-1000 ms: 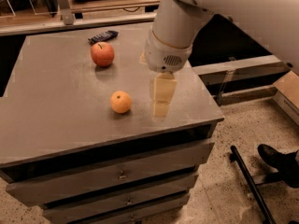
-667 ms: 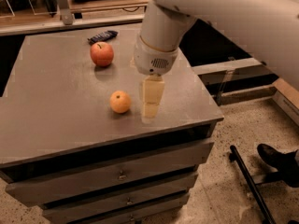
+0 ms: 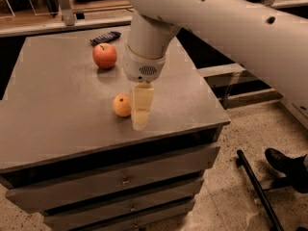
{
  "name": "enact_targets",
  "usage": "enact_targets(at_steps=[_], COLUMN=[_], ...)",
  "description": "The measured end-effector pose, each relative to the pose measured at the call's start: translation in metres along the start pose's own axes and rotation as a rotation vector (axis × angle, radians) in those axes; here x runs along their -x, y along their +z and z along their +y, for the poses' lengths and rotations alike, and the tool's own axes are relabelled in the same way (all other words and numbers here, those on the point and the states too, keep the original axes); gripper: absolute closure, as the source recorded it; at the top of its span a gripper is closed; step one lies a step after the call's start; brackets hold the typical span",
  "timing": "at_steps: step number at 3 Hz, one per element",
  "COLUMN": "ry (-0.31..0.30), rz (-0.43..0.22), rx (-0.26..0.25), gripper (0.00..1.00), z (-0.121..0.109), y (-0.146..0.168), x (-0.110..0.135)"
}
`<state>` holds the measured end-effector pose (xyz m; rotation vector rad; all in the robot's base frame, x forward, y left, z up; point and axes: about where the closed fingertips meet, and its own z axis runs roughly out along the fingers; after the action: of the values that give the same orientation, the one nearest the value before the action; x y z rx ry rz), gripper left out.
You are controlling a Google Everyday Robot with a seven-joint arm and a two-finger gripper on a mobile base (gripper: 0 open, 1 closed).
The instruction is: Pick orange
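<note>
The orange (image 3: 121,105) is a small round yellow-orange fruit lying on the grey cabinet top (image 3: 53,105), near its front. A larger red apple (image 3: 105,56) with a stem sits further back. My gripper (image 3: 140,121) hangs from the white arm (image 3: 202,13), pointing down, its pale tip just right of the orange and very close to it, low over the top. It holds nothing that I can see.
A dark flat packet (image 3: 105,37) lies at the back edge of the top. The cabinet has drawers (image 3: 125,181) in front. A black pole (image 3: 257,189) and a person's shoe (image 3: 286,165) are on the floor to the right.
The arm and gripper have moved left, from well right of the orange to right beside it. The orange and apple have not moved.
</note>
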<state>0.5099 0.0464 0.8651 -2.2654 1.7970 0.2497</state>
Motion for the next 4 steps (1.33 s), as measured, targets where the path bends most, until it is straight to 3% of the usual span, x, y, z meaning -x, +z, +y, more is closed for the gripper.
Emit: enact_targets(at_steps=[1,2,3,4], ry=[-0.018,-0.032,-0.051,-0.06], rz=[-0.004,-0.011,-0.023,-0.028], rx=[0.016,0.033,0.053,0.066], gripper=[0.01,0.15,0.46,0.68], z=[-0.001,-0.001,-0.001,-0.001], y=[0.011,0.021,0.029,0.032], x=[0.01,0.017,0.027,0.033])
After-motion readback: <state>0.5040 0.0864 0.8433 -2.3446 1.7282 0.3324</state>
